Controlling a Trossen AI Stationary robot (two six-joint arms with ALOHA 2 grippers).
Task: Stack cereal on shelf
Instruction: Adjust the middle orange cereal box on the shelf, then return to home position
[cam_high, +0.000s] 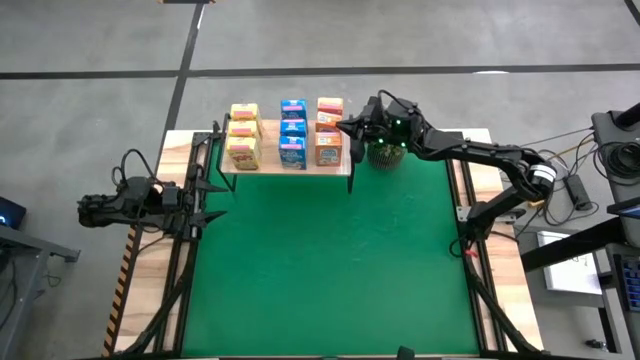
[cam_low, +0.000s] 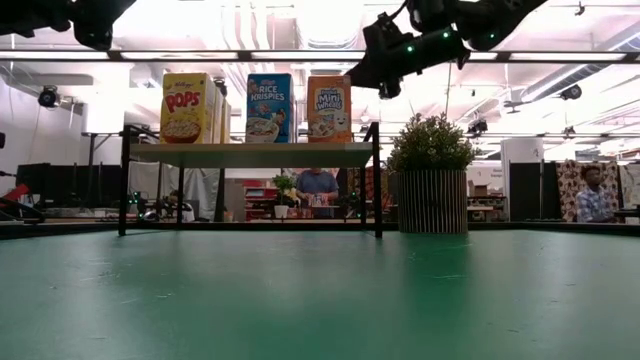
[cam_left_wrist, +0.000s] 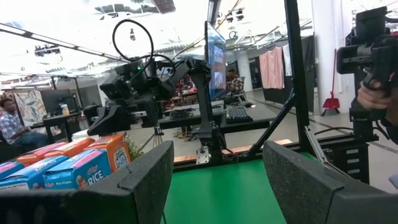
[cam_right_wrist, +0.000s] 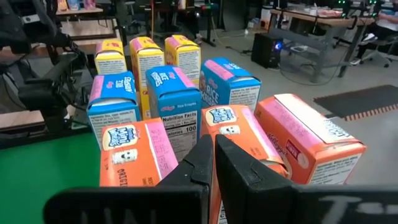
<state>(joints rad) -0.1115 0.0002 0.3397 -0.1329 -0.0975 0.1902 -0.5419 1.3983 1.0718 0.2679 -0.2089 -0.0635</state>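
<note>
All nine cereal boxes (cam_high: 286, 133) stand on the shelf (cam_high: 288, 168) at the table's far edge, the right gripper (cam_high: 347, 127) pinched empty beside the orange ones, the left gripper (cam_high: 213, 188) wide at the left edge.

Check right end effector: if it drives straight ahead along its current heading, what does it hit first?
Likely the row of small orange-red cardboard cereal boxes on the light-wood shelf. The shut right end effector points at them from beside the shelf; the middle one sits straight ahead, though depth is unclear.
</note>
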